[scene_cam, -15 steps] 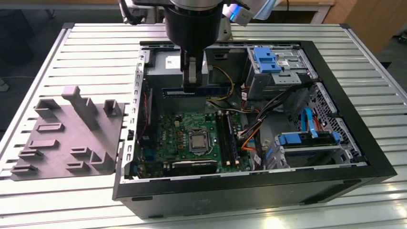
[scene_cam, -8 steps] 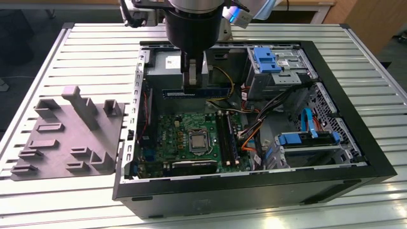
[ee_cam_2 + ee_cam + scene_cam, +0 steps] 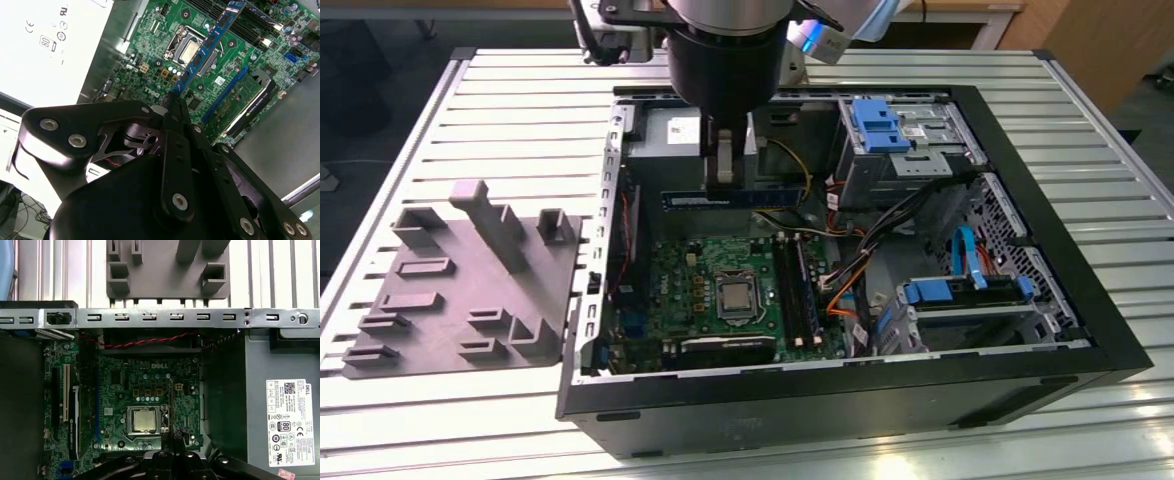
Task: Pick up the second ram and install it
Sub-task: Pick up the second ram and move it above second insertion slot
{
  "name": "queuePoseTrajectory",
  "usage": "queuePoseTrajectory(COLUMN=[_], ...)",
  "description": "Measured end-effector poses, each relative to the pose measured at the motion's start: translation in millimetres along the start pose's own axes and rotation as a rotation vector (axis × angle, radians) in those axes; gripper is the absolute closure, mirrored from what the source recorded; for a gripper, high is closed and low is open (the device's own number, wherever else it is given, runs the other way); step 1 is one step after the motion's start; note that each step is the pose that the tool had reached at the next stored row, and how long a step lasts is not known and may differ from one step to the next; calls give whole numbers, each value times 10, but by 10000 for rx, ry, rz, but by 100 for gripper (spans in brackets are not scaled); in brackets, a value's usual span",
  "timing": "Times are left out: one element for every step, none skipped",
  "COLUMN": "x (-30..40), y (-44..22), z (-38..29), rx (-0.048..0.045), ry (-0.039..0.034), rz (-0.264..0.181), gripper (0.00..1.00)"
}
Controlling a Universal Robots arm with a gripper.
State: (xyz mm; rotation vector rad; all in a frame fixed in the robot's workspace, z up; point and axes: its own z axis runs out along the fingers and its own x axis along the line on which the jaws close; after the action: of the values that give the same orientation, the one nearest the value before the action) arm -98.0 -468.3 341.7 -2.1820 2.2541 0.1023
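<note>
Slim blue second ram (image 3: 731,197), chips in a row, on edge, level, above the motherboard (image 3: 683,268).

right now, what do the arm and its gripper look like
The arm ends in a fat black cylinder under a silvery-grey section with a blue cap. The gripper is matte black: flat linkage bars pinned with silver screws, narrowing to slim fingers, pale in the exterior view.
</note>
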Motion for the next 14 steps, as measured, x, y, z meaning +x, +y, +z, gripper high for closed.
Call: queuePoseTrajectory(x=[2, 3, 4, 5, 6, 6, 6, 7, 7, 8, 8, 8, 8, 9], y=[-1, -3, -3, -4, -5, -6, -6, -7, -8, -9, -9, -10, -10, -10], z=[4, 8, 12, 17, 21, 26, 32, 37, 43, 50, 54, 58, 63, 68], rx=[-1, -1, -1, -1, -1, -1, -1, -1, 0, 0, 0, -1, 0, 0], ry=[0, 1, 1, 1, 1, 0, 0, 1, 1, 0, 1, 0, -1, -3], rz=[0, 0, 1, 1, 0, 0, 1, 1, 0, 1, 1, 0, 0, 0], gripper=[88, 88, 88, 88, 88, 88, 88, 88, 88, 88, 88, 88, 88, 88])
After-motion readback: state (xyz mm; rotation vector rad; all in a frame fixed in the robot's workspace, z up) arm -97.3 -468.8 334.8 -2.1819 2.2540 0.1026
